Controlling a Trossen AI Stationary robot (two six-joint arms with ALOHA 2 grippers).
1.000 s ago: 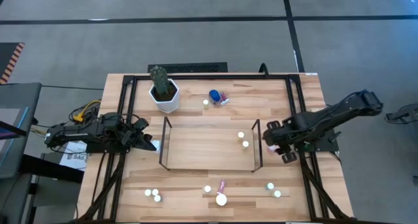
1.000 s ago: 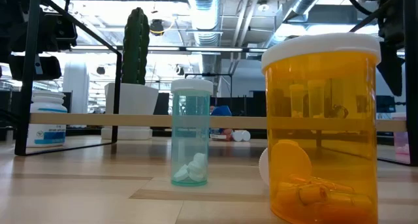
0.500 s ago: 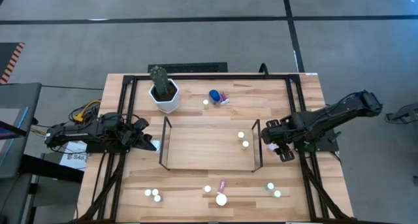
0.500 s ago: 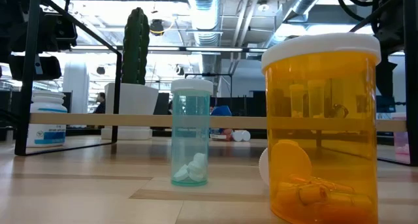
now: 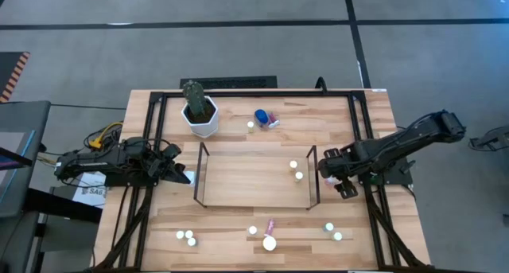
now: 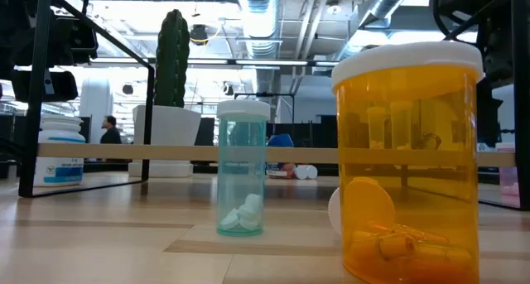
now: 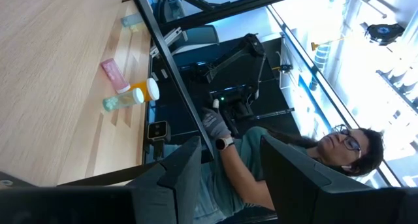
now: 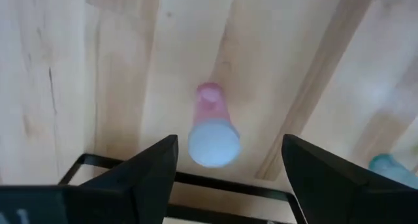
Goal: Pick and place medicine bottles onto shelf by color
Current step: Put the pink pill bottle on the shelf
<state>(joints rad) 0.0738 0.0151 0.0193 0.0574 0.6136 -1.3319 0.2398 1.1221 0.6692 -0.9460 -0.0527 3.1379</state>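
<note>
My right gripper (image 8: 228, 173) is open and hovers above a pink medicine bottle with a white cap (image 8: 212, 129). The bottle stands on its base on the wood, apart from both fingers. In the high view this gripper (image 5: 329, 176) is just right of the shelf's right end panel (image 5: 312, 177) and partly hides the bottle. The shelf (image 5: 246, 185) holds two white-capped bottles (image 5: 296, 169) near that end. My left gripper (image 5: 184, 177) waits left of the shelf; its fingers (image 7: 176, 181) stand a little apart with nothing between them.
A cactus pot (image 5: 200, 114) and a blue-capped bottle (image 5: 260, 115) stand at the far side. Several small bottles (image 5: 185, 237) (image 5: 333, 231) stand along the near edge, with an orange one (image 6: 406, 164) and a teal one (image 6: 242, 168). A black frame rail (image 5: 359, 146) runs beside the right gripper. A person (image 7: 287, 159) sits beyond the table.
My right gripper has shifted a little toward the table's left, closer to the shelf's right end panel. The left arm has kept still and no bottle has visibly moved.
</note>
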